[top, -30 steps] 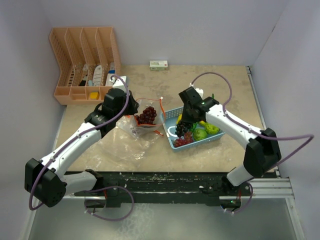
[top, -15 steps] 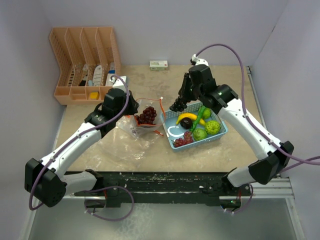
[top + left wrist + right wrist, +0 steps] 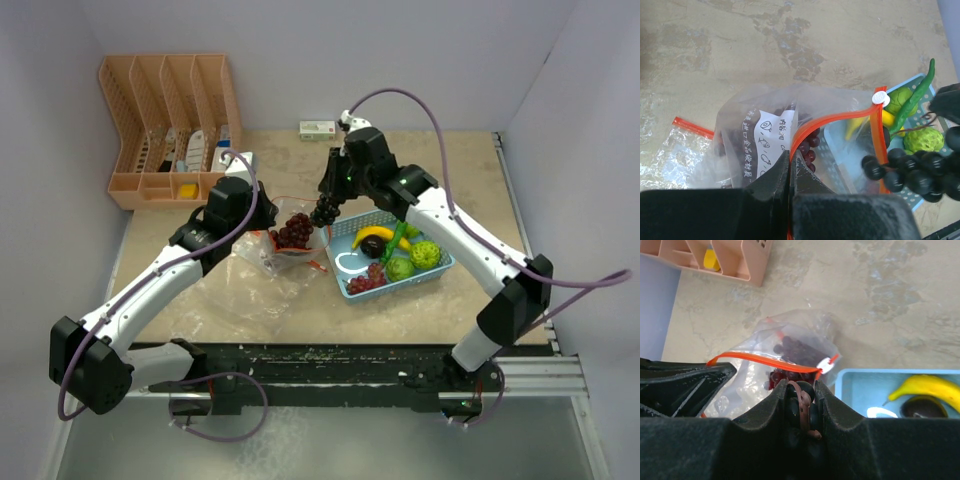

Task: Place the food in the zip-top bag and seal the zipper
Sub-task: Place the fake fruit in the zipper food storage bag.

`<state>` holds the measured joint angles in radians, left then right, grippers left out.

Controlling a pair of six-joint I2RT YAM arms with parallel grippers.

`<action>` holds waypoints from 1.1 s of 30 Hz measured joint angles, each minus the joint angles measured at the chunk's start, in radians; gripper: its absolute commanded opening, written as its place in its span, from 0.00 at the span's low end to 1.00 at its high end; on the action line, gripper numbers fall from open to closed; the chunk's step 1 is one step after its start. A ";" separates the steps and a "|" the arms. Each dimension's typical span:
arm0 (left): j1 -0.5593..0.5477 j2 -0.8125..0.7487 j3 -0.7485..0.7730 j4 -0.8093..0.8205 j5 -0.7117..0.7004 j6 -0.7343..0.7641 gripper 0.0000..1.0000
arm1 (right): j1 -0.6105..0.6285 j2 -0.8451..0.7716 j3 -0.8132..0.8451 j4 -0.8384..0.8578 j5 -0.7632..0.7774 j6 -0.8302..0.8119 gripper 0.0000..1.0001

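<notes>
The clear zip-top bag (image 3: 292, 232) stands open between the arms with a red grape bunch (image 3: 295, 230) inside. My left gripper (image 3: 789, 156) is shut on the orange zipper (image 3: 832, 119) at the near lip of the bag's mouth, holding it up. My right gripper (image 3: 801, 389) is shut on a dark grape bunch (image 3: 325, 212) by its brown stem, hanging just above the right end of the mouth (image 3: 765, 360). More of the food, a banana (image 3: 372, 236), a green pepper (image 3: 396, 240) and green fruits (image 3: 425, 255), lies in the light-blue basket (image 3: 440, 268).
A pink organizer (image 3: 170, 120) stands at the back left and a small white box (image 3: 317, 128) at the back wall. A second flat clear bag (image 3: 240, 295) lies on the table below the open one. The basket sits right beside the bag.
My right arm has lifted the dark grape bunch out of the basket and carried it left to the bag's mouth. The left gripper and the bag have stayed put.
</notes>
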<state>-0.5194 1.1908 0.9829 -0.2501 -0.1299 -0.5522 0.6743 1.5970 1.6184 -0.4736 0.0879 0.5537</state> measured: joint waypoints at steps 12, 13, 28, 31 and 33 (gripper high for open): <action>0.000 0.000 0.000 0.000 0.000 0.000 0.00 | 0.094 0.148 0.102 0.051 -0.029 0.003 0.48; 0.000 0.000 0.000 0.000 0.000 0.000 0.00 | 0.102 0.156 0.102 0.054 -0.029 0.003 0.53; 0.000 0.000 0.000 -0.002 0.000 0.000 0.00 | 0.121 0.062 0.042 -0.014 0.092 0.005 0.90; 0.000 0.000 0.000 -0.002 0.001 0.000 0.00 | 0.105 -0.005 -0.002 -0.074 0.163 0.026 0.85; 0.000 0.000 0.000 -0.002 0.002 0.000 0.00 | 0.081 -0.059 -0.067 -0.109 0.192 0.051 0.83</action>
<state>-0.5194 1.1908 0.9829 -0.2520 -0.1284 -0.5526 0.7551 1.5383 1.5513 -0.5827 0.2798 0.6048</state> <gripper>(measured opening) 0.007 0.862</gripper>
